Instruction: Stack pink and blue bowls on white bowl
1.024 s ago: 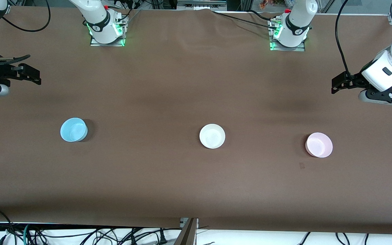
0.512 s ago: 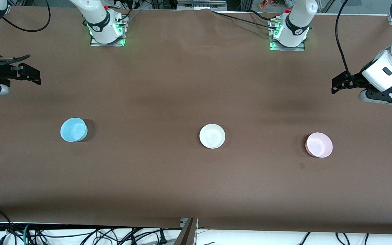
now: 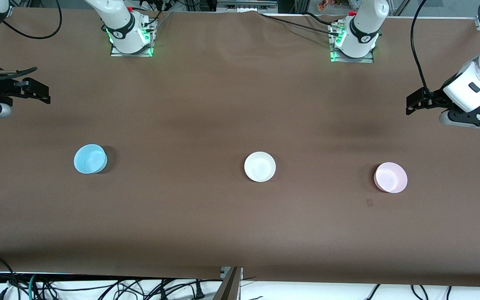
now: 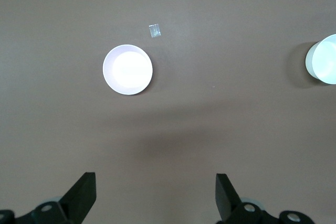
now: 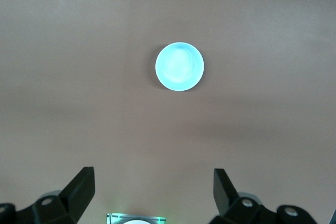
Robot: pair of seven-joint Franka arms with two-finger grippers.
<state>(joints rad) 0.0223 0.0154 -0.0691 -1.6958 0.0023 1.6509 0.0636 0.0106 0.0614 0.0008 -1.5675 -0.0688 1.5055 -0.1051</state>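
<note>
The pale pink bowl (image 3: 391, 177) stands upright toward the left arm's end of the table and also shows in the left wrist view (image 4: 127, 70). The white bowl (image 3: 260, 166) stands mid-table; the left wrist view catches its edge (image 4: 323, 59). The light blue bowl (image 3: 90, 158) stands toward the right arm's end and shows in the right wrist view (image 5: 179, 66). My left gripper (image 3: 411, 104) hangs open and empty high over bare table near the pink bowl (image 4: 155, 178). My right gripper (image 3: 42, 94) hangs open and empty over the table's end near the blue bowl (image 5: 153, 172).
The three bowls lie in a row across the brown table cloth (image 3: 181, 216), well apart. A small scrap of tape (image 3: 369, 202) lies nearer to the front camera than the pink bowl. The arm bases (image 3: 129, 39) (image 3: 353, 43) stand along the table's edge.
</note>
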